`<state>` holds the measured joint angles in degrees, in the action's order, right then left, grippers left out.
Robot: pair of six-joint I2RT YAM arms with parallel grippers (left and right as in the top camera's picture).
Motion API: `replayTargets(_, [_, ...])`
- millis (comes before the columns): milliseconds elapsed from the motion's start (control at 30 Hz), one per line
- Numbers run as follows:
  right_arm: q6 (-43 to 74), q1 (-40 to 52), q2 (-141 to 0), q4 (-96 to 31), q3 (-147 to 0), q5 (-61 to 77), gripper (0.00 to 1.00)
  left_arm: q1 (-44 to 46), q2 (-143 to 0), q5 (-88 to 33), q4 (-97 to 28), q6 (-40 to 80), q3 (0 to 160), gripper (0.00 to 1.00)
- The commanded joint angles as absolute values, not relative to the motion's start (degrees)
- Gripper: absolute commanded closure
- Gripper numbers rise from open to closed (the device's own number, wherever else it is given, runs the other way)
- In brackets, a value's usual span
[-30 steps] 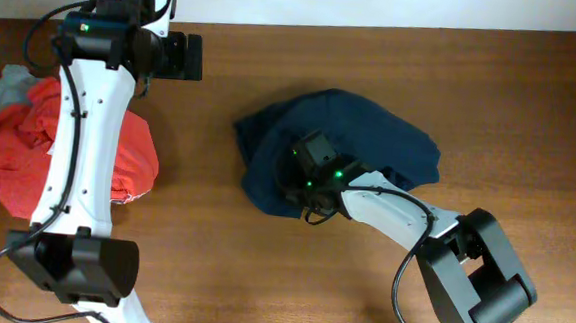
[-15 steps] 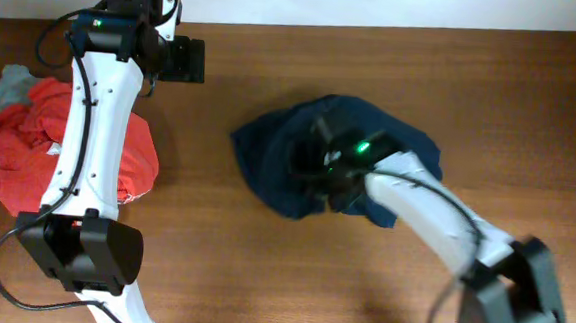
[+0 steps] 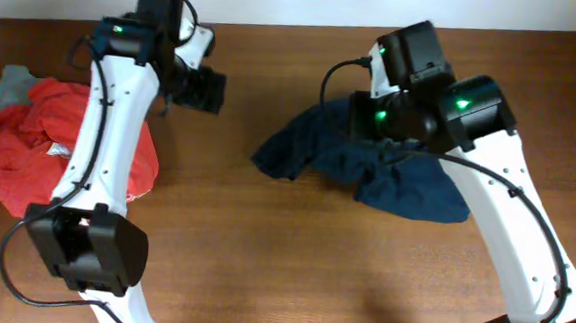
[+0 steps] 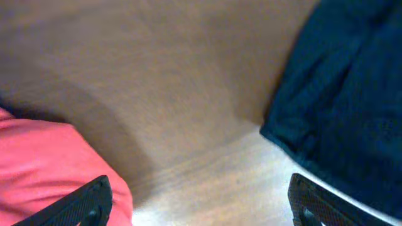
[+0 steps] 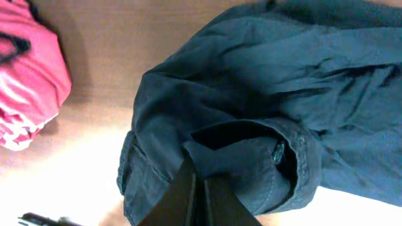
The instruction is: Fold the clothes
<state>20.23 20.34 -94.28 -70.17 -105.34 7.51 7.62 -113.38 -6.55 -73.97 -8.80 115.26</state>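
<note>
seemingly in the spreading-out step, the right pincer point(image 5: 191, 186) pinches the navy shorts point(image 3: 407, 179) near the waistband point(image 5: 296, 157), holding them partly raised off the bench point(image 3: 262, 260) at right-centre, while the left pincer point(image 4: 201, 204) hangs spread nearby; next it probably must grab another edge to pull them flat.

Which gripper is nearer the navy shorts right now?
Right. The right gripper is shut on a fold of the shorts; the left gripper hangs open over bare table, apart from them, near the red shirt.

Overhead looks straight down on the table point(image 3: 261, 270); both wrist cameras sit close, sharing navy shorts point(image 4: 352, 94) and red T-shirt point(image 4: 38, 163).
</note>
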Motion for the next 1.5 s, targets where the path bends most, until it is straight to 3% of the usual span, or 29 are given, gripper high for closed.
replayTargets(0, [16.6, 17.3, -93.6, -68.9, -107.7, 8.3, 0.96, 8.5, -113.6, -8.4, -74.0, -13.8, 111.5, 0.11])
replayTargets(267, [12.8, 13.1, -93.6, -68.7, -113.3, 9.0, 0.96, 8.6, -113.6, -23.4, -70.7, -19.9, 103.3, 0.11])
replayTargets(433, [12.4, 13.0, -93.6, -68.4, -113.3, 8.7, 0.96, 9.2, -113.6, -42.3, -56.4, -23.9, 89.3, 0.11])
replayTargets(533, [12.4, 13.0, -93.6, -68.4, -113.3, 8.3, 0.96, 9.9, -113.6, -45.1, -49.1, -24.2, 83.6, 0.11])
replayTargets(667, [12.4, 13.0, -93.6, -68.3, -113.3, 8.0, 0.96, 12.0, -113.6, -45.2, -41.0, -28.4, 77.0, 0.11])
replayTargets(1000, [12.4, 11.8, -93.6, -68.4, -113.3, 6.8, 0.96, 13.5, -113.6, -37.1, -44.7, -31.8, 75.3, 0.11])
replayTargets(1167, [12.4, 11.4, -93.6, -68.1, -113.3, 6.9, 0.96, 16.1, -113.6, -37.0, -39.5, -31.7, 75.0, 0.10])
replayTargets(1200, [12.4, 11.4, -93.6, -68.0, -113.3, 6.9, 0.96, 17.4, -113.6, -36.9, -37.4, -31.5, 75.0, 0.03])
replayTargets(1267, [12.4, 11.4, -93.6, -67.9, -113.3, 6.9, 0.96, 19.9, -113.6, -33.6, -33.2, -28.2, 75.0, 0.01])
replayTargets(1433, [12.4, 11.4, -93.6, -67.9, -113.3, 7.0, 0.96, 23.5, -113.6, -26.6, -26.8, -21.0, 75.0, 0.02])
replayTargets(1467, [12.4, 11.4, -93.6, -67.9, -113.3, 7.0, 0.96, 23.9, -113.6, -23.5, -26.0, -18.8, 75.0, 0.08])
